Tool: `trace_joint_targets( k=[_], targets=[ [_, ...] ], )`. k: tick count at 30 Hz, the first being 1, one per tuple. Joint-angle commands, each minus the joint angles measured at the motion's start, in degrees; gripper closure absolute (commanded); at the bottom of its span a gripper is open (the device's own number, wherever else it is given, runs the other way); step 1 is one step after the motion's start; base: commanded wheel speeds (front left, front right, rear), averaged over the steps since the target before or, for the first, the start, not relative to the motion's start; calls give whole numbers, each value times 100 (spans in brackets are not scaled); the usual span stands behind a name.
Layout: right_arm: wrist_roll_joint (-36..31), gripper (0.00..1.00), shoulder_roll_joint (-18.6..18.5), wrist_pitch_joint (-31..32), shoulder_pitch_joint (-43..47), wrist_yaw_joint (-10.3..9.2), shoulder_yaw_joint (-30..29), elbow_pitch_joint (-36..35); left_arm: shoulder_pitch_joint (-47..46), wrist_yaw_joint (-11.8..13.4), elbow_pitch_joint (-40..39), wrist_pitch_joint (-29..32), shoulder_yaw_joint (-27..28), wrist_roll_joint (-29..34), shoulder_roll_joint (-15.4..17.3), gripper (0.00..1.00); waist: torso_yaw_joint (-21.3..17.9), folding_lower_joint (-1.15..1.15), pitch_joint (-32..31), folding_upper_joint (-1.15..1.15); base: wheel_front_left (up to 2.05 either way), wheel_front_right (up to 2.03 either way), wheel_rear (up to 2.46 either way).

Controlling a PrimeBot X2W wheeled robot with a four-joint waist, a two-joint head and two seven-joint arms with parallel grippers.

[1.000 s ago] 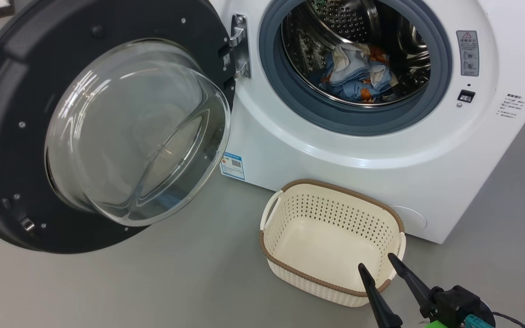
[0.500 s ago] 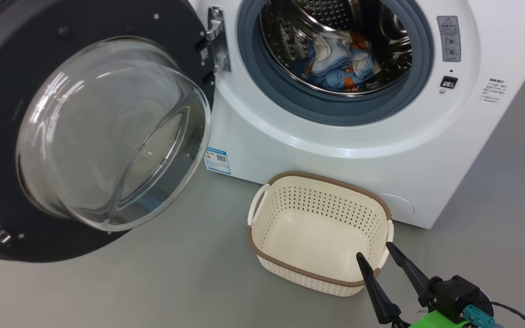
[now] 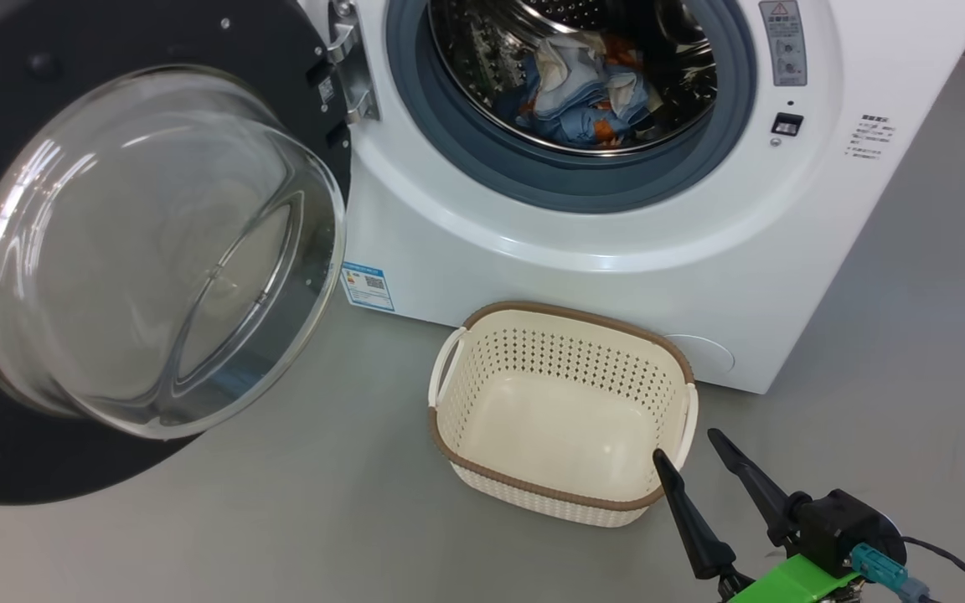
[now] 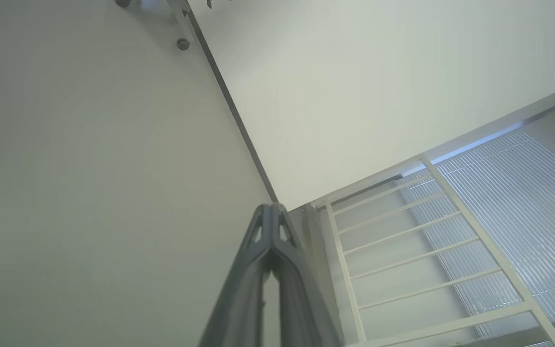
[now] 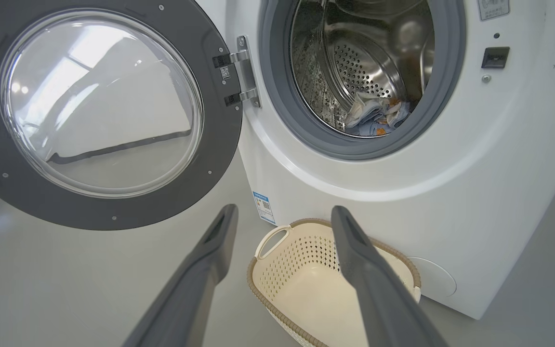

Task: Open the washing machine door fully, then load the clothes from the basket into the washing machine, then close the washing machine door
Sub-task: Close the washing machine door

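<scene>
Two long dark fingers of the right hand (image 3: 685, 444) rise from the lower right of the head view, spread wide apart with nothing between them. They lean up and to the left from a black wrist block (image 3: 843, 528) on a green bracket (image 3: 792, 579). One tip sits over the near right corner of the basket (image 3: 566, 360) and the other just outside its right handle. In the right wrist view this hand points toward the washing machine (image 3: 575, 251), with the basket low between the fingers.

The basket stands on the grey floor (image 3: 281, 519), just in front of the machine's white front, its bare cream bottom showing. The clothes (image 3: 583, 92) lie heaped at the bottom of the steel drum (image 3: 482, 50), behind the grey gasket (image 3: 566, 180). The washing machine door (image 3: 156, 251) stands swung wide to the left on its hinge, its glass bowl bulging outward.

In the left wrist view, the left hand (image 4: 270, 208) has its fingers pressed together, tips touching and gripping nothing. It points at a dark seam between two pale surfaces, beside a white railed frame (image 4: 403, 250).
</scene>
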Motion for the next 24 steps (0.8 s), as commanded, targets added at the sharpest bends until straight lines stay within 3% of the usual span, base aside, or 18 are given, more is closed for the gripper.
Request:
trace_joint_targets(
  k=[1,11,24],
  targets=[
    [-11,0,-33,-28,-184,8,173,-117,-203,25,-107,103,-32,-7,448,100,-54,0,-18,0,0,0,0],
    [9,0,-44,-28,-167,8,234,-84,-792,462,-341,677,-598,34,295,100,-262,0,-7,0,0,0,0],
    [10,0,-14,-28,-232,8,259,-51,-709,952,-942,1691,-668,-372,-185,100,-464,0,42,0,0,0,0]
  ],
)
